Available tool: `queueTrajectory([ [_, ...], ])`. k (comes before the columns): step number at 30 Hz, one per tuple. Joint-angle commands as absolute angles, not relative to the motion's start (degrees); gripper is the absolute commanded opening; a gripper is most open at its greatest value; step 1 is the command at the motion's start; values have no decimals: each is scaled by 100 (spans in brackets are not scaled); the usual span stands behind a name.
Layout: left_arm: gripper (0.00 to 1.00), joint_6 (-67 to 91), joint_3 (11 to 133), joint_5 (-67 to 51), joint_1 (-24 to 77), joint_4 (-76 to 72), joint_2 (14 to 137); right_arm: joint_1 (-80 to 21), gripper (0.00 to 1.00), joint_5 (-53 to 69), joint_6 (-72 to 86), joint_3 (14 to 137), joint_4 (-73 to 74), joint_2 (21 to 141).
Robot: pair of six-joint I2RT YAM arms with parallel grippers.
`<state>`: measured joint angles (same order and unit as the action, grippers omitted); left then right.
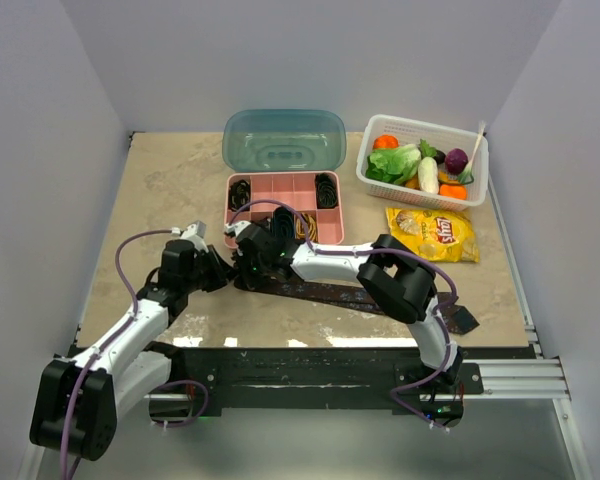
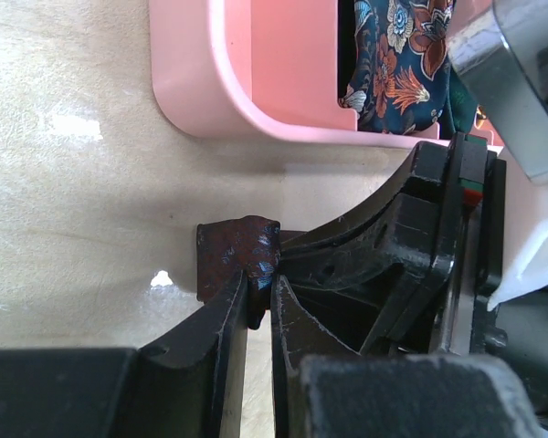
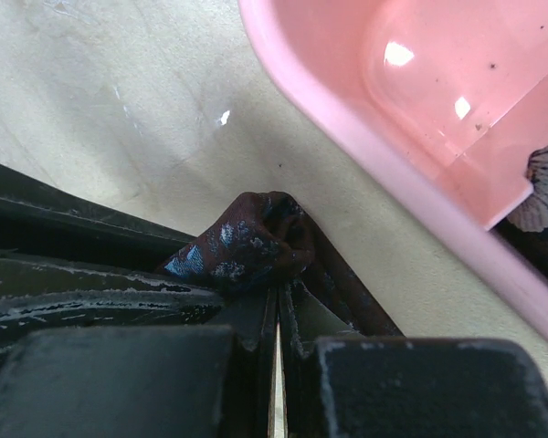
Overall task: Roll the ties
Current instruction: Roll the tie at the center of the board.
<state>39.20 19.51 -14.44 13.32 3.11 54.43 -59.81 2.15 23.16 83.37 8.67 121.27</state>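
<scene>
A dark brown-maroon speckled tie (image 1: 320, 293) lies along the table's front, its wide end (image 1: 458, 318) at the right. Its narrow end is bunched in front of the pink box (image 1: 283, 188). My left gripper (image 1: 223, 270) is shut on that narrow end (image 2: 237, 255). My right gripper (image 1: 248, 262) is shut on the same bunched end (image 3: 256, 245), its jaws nearly touching. The two grippers meet tip to tip. Small black tie coils (image 1: 326, 190) sit in the box's compartments. A floral dark blue tie (image 2: 397, 55) lies in a compartment.
The pink box's teal lid (image 1: 284, 139) stands open behind it. A white basket (image 1: 380, 182) of toy vegetables is at the back right. A yellow chip bag (image 1: 432, 232) lies in front of the basket. The box's pink rim (image 3: 374, 119) is close above both grippers.
</scene>
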Motion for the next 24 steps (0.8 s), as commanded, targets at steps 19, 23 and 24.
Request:
queueTrajectory([
  [19, 0, 3639, 2469, -1161, 1758, 824, 5581, -6021, 0, 853, 2681, 8051, -210, 11866],
  [23, 0, 3525, 2698, -599, 1810, 1318, 5423, -6021, 0, 704, 2654, 7972, -141, 11593],
  [24, 0, 3516, 2733, -398, 1819, 1405, 5405, -6012, 0, 668, 2637, 7937, -123, 11532],
])
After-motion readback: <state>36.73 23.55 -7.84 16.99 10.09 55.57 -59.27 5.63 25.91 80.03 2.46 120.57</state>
